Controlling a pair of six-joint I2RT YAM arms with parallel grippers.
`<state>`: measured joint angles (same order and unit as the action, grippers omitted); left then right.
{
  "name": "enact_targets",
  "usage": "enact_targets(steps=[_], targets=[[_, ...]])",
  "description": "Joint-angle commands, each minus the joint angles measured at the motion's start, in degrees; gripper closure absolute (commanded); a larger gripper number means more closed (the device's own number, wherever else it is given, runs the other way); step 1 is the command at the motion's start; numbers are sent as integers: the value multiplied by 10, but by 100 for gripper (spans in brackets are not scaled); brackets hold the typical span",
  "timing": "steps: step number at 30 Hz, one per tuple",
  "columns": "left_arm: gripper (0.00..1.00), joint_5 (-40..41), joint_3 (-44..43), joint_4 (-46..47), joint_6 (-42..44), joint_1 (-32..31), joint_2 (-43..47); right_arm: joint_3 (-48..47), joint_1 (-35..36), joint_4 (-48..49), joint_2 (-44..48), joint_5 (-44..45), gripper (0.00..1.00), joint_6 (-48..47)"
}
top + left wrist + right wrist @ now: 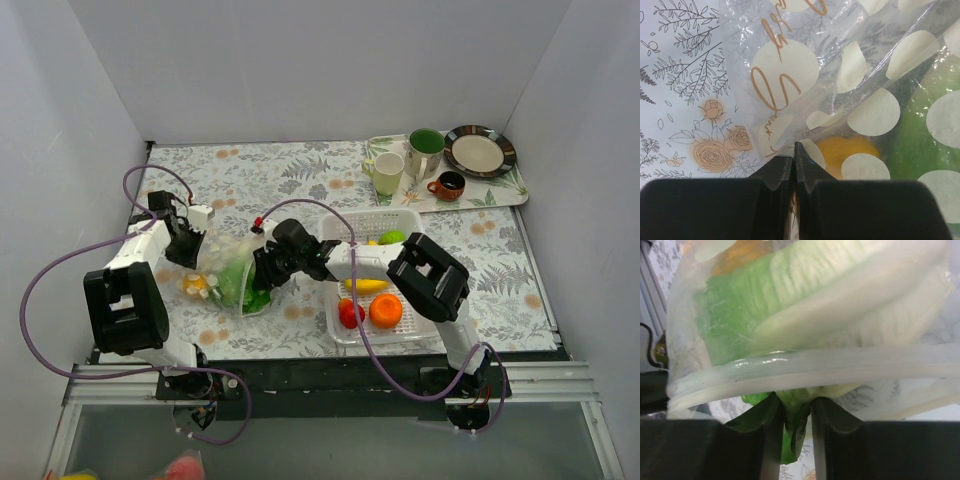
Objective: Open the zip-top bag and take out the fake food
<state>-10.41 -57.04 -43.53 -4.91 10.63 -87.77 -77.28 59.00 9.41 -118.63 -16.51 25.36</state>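
The clear zip-top bag (225, 268) with white dots lies on the floral cloth left of centre. My left gripper (190, 240) is shut on the bag's edge (785, 150); a yellow piece (847, 150) and green show through the plastic. My right gripper (262, 268) is at the bag's mouth, shut on the green lettuce (795, 425) that sticks out under the zip rim (815, 370); most of the lettuce (765, 310) is still inside. An orange (386, 311), a red fruit (351, 315), a banana (368, 285) and a lime (392, 238) lie in the white basket (400, 219).
A tray (505, 196) at the back right holds a white cup (387, 172), a green cup (425, 152), a small brown cup (447, 185) and a plate (480, 151). White walls close in left, back and right. The basket stands under my right arm.
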Motion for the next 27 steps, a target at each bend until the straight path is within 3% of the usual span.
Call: enact_targets(steps=[1, 2, 9, 13, 15, 21, 24, 27], targets=[[100, 6, 5, -7, 7, -3, 26, -11, 2, 61, 20, -28, 90, 20], [100, 8, 6, -3, 8, -3, 26, 0, 2, 61, 42, -23, 98, 19], [100, 22, 18, 10, 10, -4, 22, 55, 2, 16, 156, 7, 99, 4], [100, 22, 19, 15, 9, -3, 21, 83, 2, -53, 211, 31, 99, -4], [100, 27, 18, 18, 10, -3, 18, 87, 2, -145, 239, 41, 99, -15], [100, 24, 12, 19, 10, -3, 11, 118, -3, -283, 333, 132, 99, -47], [100, 22, 11, 20, 8, -3, 8, 144, -16, -286, 407, 183, 99, -55], [100, 18, 6, 20, 3, -3, 2, 210, -28, -229, 498, 233, 96, -61]])
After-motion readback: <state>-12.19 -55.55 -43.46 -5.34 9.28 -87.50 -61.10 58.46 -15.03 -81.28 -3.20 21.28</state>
